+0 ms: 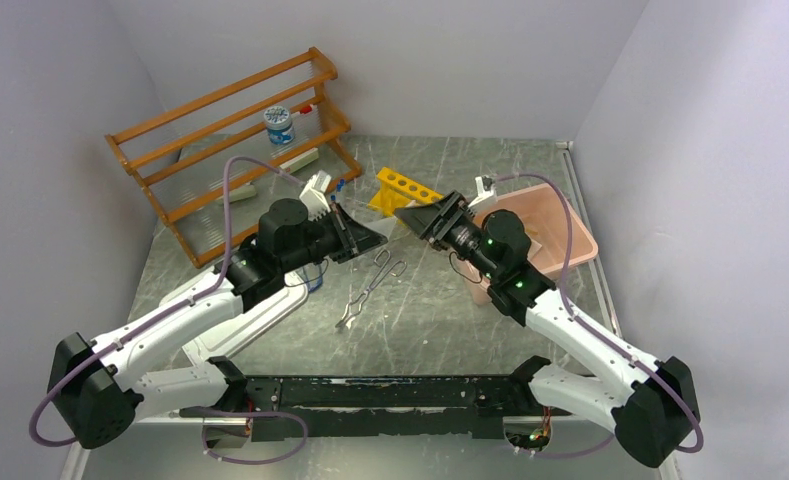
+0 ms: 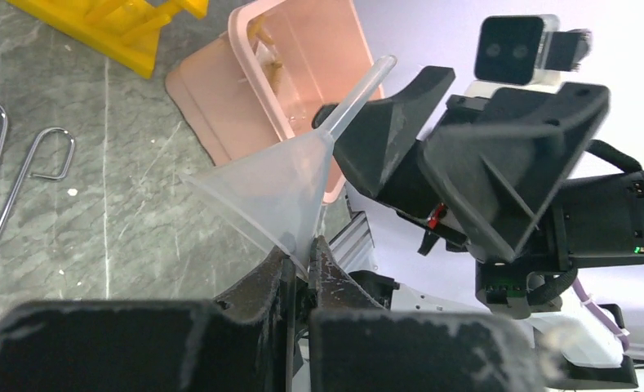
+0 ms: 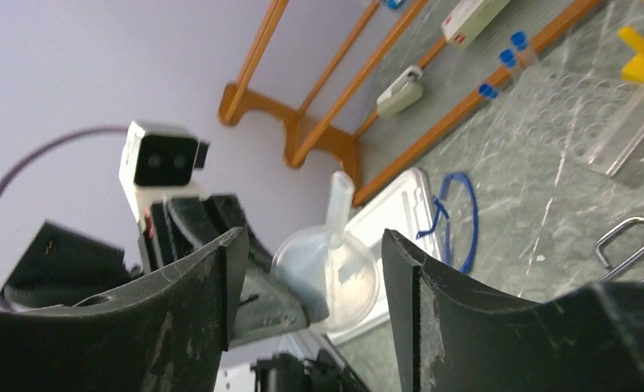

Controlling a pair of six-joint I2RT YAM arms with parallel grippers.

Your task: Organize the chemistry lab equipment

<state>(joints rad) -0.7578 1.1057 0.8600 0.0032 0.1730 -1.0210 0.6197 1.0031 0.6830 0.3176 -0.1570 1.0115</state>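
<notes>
Task partly done, by my judgement. Some items lie in the pink bin (image 1: pixel 570 235) and on the wooden rack (image 1: pixel 230 140). The metal tongs (image 1: pixel 370 285), blue cord loop (image 3: pixel 457 216) and yellow tube stand (image 1: pixel 402 190) lie loose on the table (image 1: pixel 440 320). The left tool (image 2: pixel 302 257) is clenched on the rim of a clear, translucent plastic funnel (image 2: pixel 277 188), held in the air. The right tool (image 3: pixel 314 241) is released, its jaws flanking the funnel.

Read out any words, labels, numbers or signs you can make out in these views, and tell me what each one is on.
No text is legible in any view.
White box on the wooden rack: a red mark and dark print, too blurred to read.
Jar on the rack: blue-and-white patterned top, too small to read.
</notes>
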